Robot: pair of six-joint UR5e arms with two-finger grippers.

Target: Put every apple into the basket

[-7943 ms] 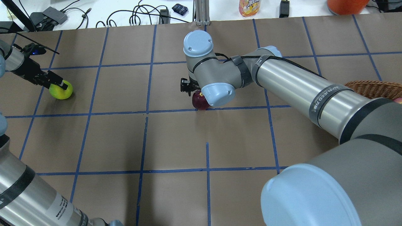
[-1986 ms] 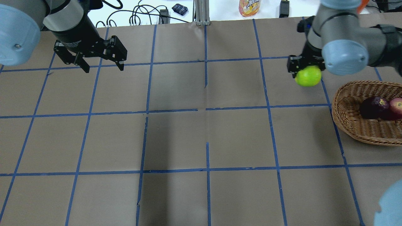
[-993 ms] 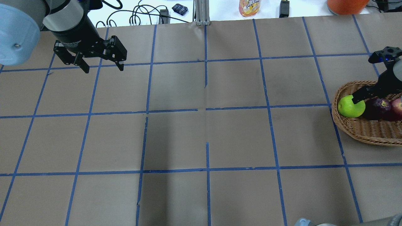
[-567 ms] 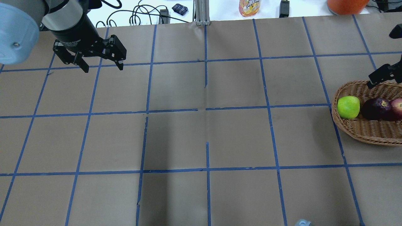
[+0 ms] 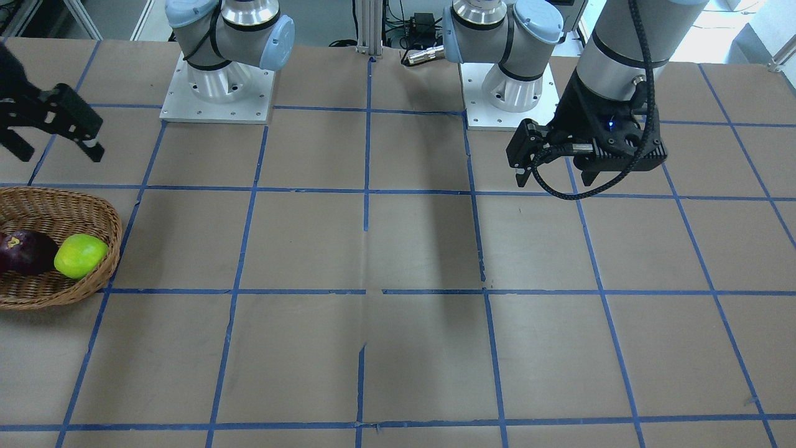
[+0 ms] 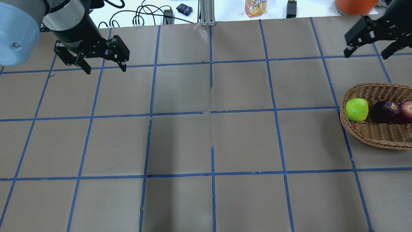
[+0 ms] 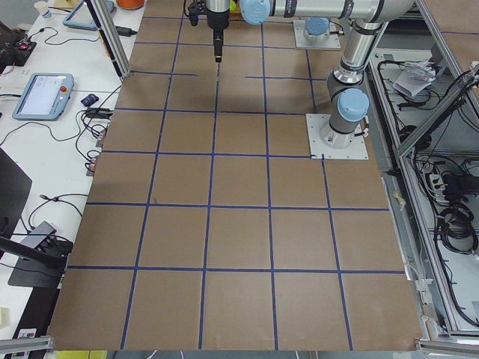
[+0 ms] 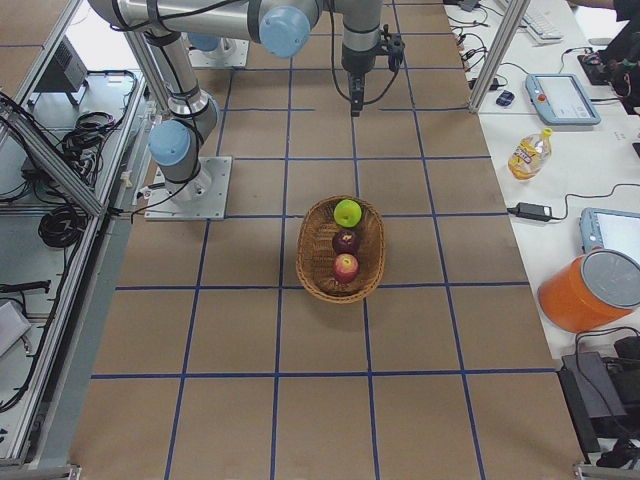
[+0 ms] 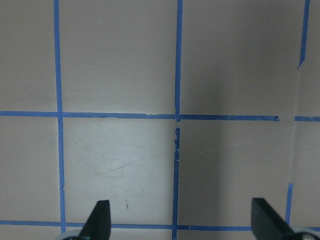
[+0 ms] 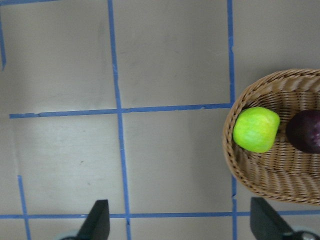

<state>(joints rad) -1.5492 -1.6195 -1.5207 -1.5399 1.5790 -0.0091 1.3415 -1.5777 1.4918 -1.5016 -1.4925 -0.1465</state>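
Observation:
The wicker basket [image 6: 375,138] sits at the table's right end. In it lie the green apple [image 6: 357,109], the maroon apple [image 6: 385,111] and the red apple [image 6: 407,109], side by side. All three also show in the exterior right view, where the green apple [image 8: 347,212] lies at the far end. My right gripper [image 6: 367,55] is open and empty, high above the table beside the basket; its wrist view looks down on the green apple [image 10: 255,129]. My left gripper [image 6: 105,70] is open and empty, high over the far left squares.
A metal post [image 6: 206,13], cables, a juice bottle [image 6: 256,8] and an orange container [image 6: 354,5] stand beyond the table's far edge. The two arm bases [image 5: 217,93] [image 5: 507,93] are on the robot's side. Brown paper with blue tape lines covers the table.
My right gripper carried the green apple to the basket, let it go beside the maroon one, and has risen up and away, open. The left gripper has also risen up and away.

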